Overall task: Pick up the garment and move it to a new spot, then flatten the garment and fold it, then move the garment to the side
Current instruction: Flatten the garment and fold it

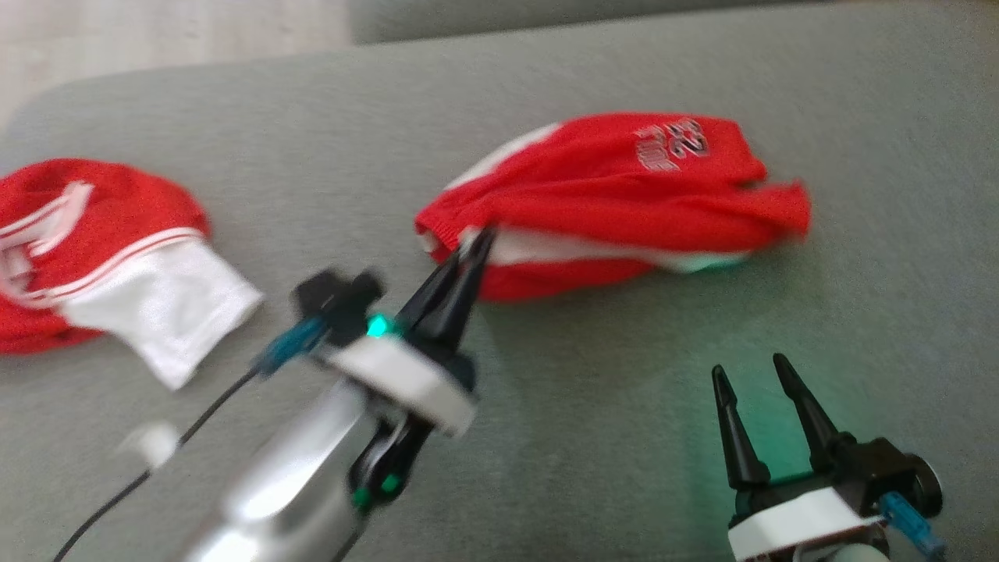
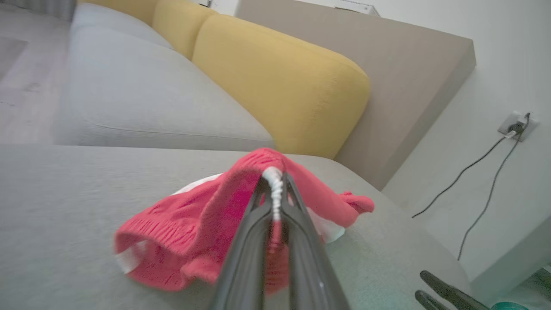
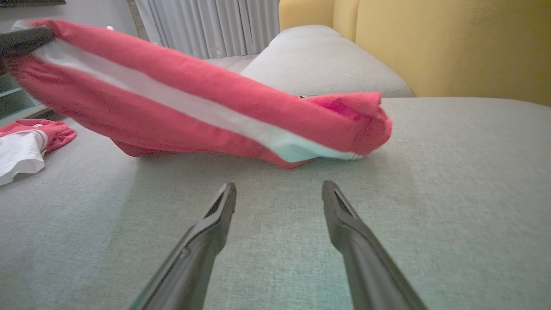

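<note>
The left gripper (image 1: 478, 238) is clenched on the red garment (image 1: 624, 187), its two dark fingers pressed together with a white ribbed edge of the cloth pinched between the tips, over the middle of the grey sofa seat (image 1: 312, 117). The garment is red knit with a white band along its length, and it lies across the seat's middle. The pinched end is up off the seat, and the opposite end rests on the seat in a bunched fold. Grey printing shows on the side towards the seat's far edge, too blurred to read. The right gripper (image 1: 749, 367) is released, its fingers spread apart with nothing between them. It is low over the near right part of the seat, its tips pointing at the garment's resting end and apart from it. A second red and white garment (image 1: 94, 250) lies crumpled at the seat's left side, well apart from the first. Yellow back cushions (image 2: 280, 86) stand along the seat's far side.
</note>
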Controlling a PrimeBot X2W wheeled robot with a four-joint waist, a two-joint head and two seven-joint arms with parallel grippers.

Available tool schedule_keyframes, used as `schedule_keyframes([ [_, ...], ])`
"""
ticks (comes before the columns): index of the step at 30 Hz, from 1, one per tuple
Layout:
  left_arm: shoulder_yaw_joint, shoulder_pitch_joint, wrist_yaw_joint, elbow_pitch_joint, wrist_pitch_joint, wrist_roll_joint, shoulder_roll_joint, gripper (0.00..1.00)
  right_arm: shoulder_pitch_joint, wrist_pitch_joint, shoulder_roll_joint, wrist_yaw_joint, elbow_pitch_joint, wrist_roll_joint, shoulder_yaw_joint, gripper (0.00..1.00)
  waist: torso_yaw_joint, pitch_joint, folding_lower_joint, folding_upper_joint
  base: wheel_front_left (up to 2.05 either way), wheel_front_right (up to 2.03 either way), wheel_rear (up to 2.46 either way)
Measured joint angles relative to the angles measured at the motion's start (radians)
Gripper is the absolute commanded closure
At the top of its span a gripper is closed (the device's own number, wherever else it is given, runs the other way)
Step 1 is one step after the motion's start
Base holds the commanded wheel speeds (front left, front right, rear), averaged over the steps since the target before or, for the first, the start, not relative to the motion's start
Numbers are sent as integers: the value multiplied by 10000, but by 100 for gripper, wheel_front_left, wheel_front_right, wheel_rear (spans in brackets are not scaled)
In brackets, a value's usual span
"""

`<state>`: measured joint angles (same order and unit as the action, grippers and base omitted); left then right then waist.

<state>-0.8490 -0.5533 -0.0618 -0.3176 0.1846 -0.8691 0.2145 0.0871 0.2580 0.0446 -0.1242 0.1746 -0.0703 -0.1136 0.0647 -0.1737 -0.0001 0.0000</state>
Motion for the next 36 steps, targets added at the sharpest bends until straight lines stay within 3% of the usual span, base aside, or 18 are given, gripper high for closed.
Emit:
schedule_keyframes([
  [6, 531, 1752, 1175, 2587, -278, -295, 1632, 100, 221, 0, 0, 0, 180, 0, -69, 0, -1030, 502, 0, 0, 0, 0, 0],
  [10, 874, 2253, 1546, 3258, -349, -382, 2357, 100, 223, 0, 2, 0, 894, 8, -326, 0, -1661, 610, 0, 0, 0, 0, 0],
  [16, 1016, 2384, 1647, 3659, -351, -458, 2529, 100, -99, -2, 13, 0, 2079, -65, -1471, 0, -2300, 494, 0, 0, 0, 0, 0],
  [28, 970, 2347, 1628, 3687, -353, -451, 2510, 100, -943, -2, 178, 0, 3329, -46, -1941, 0, -2572, 337, 0, 0, 0, 0, 0],
  [29, 970, 2345, 1601, 3687, -353, -451, 2510, 100, -991, -2, 167, 0, 3400, -50, -1971, 10, -2564, 351, 0, 0, 0, 0, 0],
  [30, 970, 2343, 1584, 3685, -351, -451, 2510, 100, -1039, -2, 167, 0, 3444, -100, -1977, 32, -2555, 379, 1, 0, 0, 0, 0],
  [31, 970, 2343, 1584, 3684, -349, -451, 2512, 100, -1081, -2, 167, 0, 3459, -123, -1948, 100, -2536, 421, 1, 0, 0, 0, 0],
  [36, 980, 2346, 1584, 3695, -322, -451, 2535, 100, -1099, -2, 167, 0, 3139, -67, -1730, 100, -2351, 719, 1, 0, 0, 0, 0],
])
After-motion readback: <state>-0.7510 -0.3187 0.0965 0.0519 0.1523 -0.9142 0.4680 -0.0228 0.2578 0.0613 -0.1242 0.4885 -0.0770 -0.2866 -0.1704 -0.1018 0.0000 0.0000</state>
